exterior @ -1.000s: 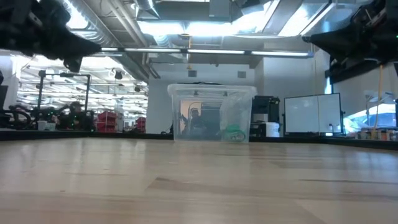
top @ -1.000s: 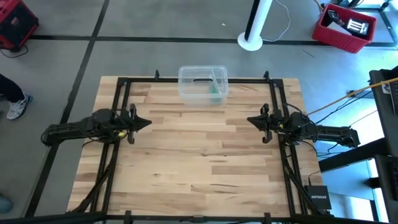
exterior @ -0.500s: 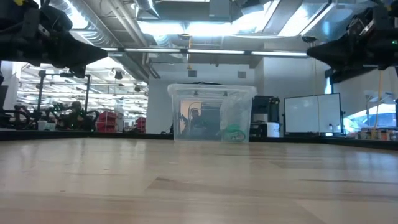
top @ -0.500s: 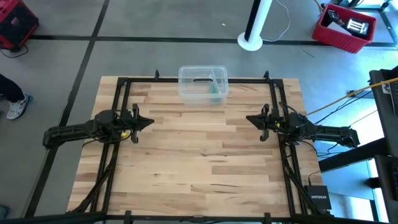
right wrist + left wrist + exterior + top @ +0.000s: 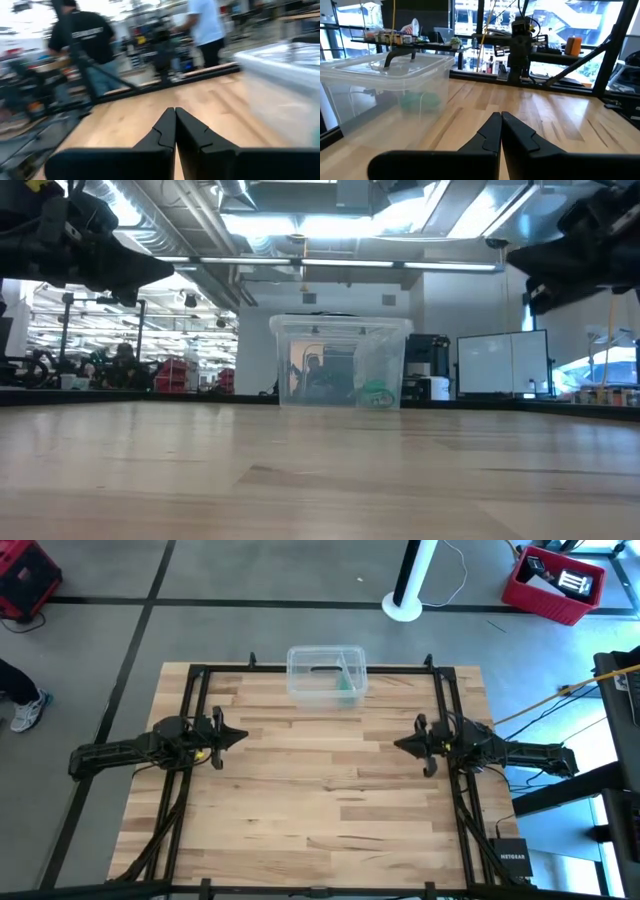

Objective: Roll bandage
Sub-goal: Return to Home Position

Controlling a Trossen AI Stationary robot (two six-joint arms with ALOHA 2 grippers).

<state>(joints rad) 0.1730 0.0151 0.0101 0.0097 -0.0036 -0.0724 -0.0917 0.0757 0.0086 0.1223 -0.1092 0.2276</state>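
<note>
Jaws of the left arm [image 5: 130,750] and right arm [image 5: 520,753] are pinched together, empty. The bandage [image 5: 347,690] sits in the closed bin [image 5: 296,668] at the counter's [image 5: 320,800] far edge. I think the arms just need to go home.

My table from above: a bin at the far edge, one arm at each side.

The bin [image 5: 295,677] stands on the table [image 5: 320,800] at the middle of its far edge, with the lid [image 5: 322,660] on it. The bandage [image 5: 347,689] lies inside on the bin's floor, in its right near corner. My left gripper [image 5: 236,735] hangs above the table's left side and points inward. My right gripper [image 5: 400,743] hangs opposite it above the right side, pointing back toward it. Both are nearer to me than the bin and well apart from it, with bare boards between them. A person's foot [image 5: 25,708] is on the floor left of the table.
</note>
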